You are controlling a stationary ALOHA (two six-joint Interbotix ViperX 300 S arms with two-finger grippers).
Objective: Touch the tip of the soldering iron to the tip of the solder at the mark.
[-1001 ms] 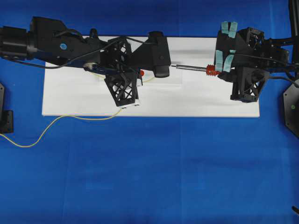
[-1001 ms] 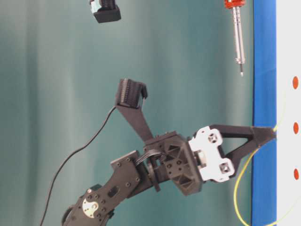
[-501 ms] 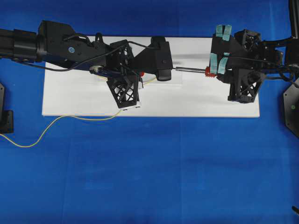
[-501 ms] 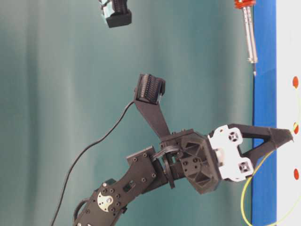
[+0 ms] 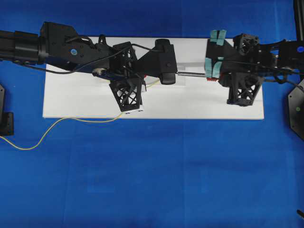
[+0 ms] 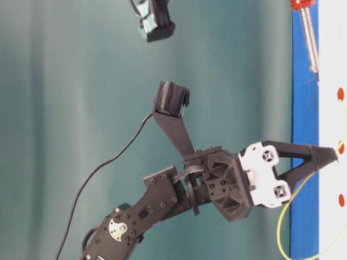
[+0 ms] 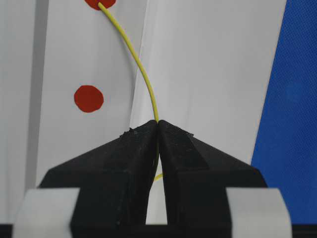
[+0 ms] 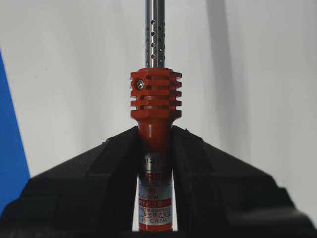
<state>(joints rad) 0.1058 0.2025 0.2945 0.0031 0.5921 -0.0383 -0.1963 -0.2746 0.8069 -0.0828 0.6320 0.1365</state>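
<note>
My left gripper (image 7: 158,123) is shut on the thin yellow solder (image 7: 141,74). The wire curves up from the jaws and its end lies on a red mark (image 7: 94,3) at the top edge; a second red mark (image 7: 88,98) sits below it. My right gripper (image 8: 155,131) is shut on the red body of the soldering iron (image 8: 155,94), whose silver shaft runs up out of frame. At table level the soldering iron (image 6: 308,32) points down at the board, its tip a little short of the mark (image 6: 340,93). From overhead the left arm's camera hides the tip.
The white board (image 5: 71,99) lies on blue cloth. Loose solder (image 5: 57,122) trails off its front edge to the left. Black mounts stand at the left (image 5: 4,116) and right (image 5: 295,109) table edges. The left arm's camera housing (image 5: 166,61) overhangs the marks.
My right gripper has carried the soldering iron leftward, closer to the board and the marks. The left gripper shifted slightly down with the solder, then held still.
</note>
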